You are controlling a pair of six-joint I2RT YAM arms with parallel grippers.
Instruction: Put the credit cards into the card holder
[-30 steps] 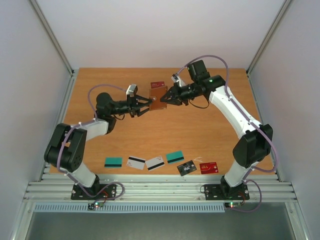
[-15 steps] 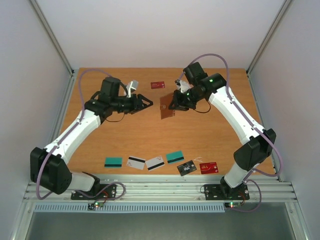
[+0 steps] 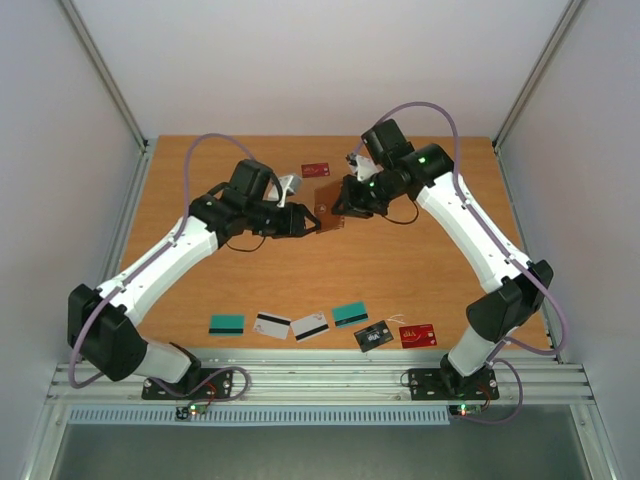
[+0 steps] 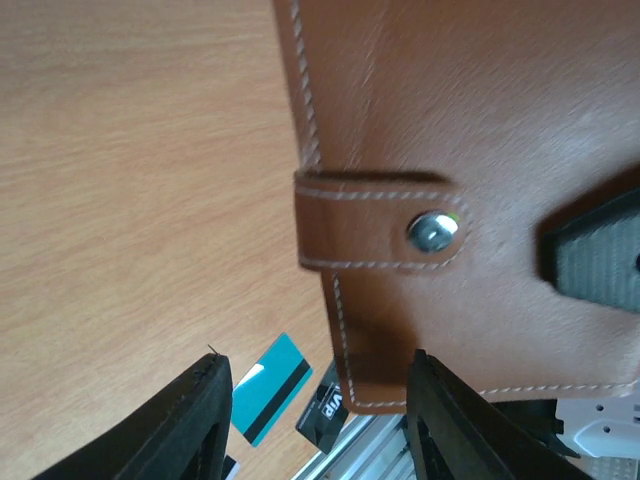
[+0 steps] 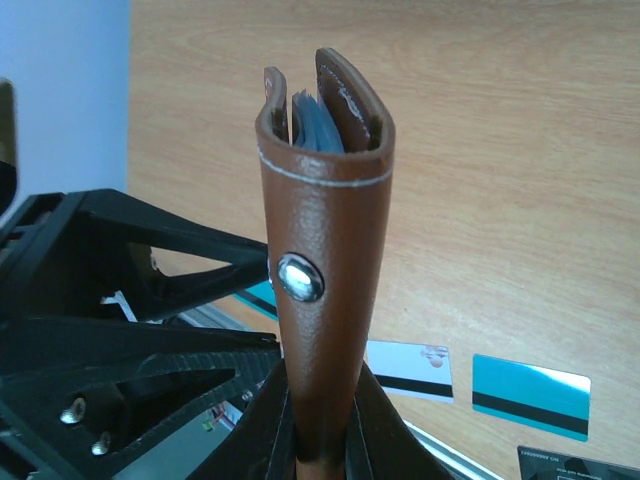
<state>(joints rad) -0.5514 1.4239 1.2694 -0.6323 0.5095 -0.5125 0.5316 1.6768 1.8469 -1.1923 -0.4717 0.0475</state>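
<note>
Left wrist view showed the card holder (image 4: 420, 120) up close: smooth brown leather with pale stitching along its edges, a rounded strap across its face and a shiny metal snap (image 4: 433, 232). The left hand (image 4: 318, 400) stood about half open and gripped nothing. Its two black fingers (image 4: 195, 425) were apart just below the holder's lower corner, with wood-grain bench (image 4: 120, 200) between and beyond them. A grey ribbed pad (image 4: 600, 265) of the right hand (image 3: 343, 207) pressed on the leather at that view's right edge.

From the right wrist, the holder stood upright and edge-on, its folded mouth parted slightly over grey-blue lining (image 5: 315, 125). The right hand was pinched narrow on its lower end, holding it up, and the left hand's black frame crowded in just beside it.

From above, both hands met mid-bench. A lone red card (image 3: 315, 170) lay beyond them. A row of flat cards (image 3: 310, 326), teal, striped white, black and red, lay well apart along the near edge.
</note>
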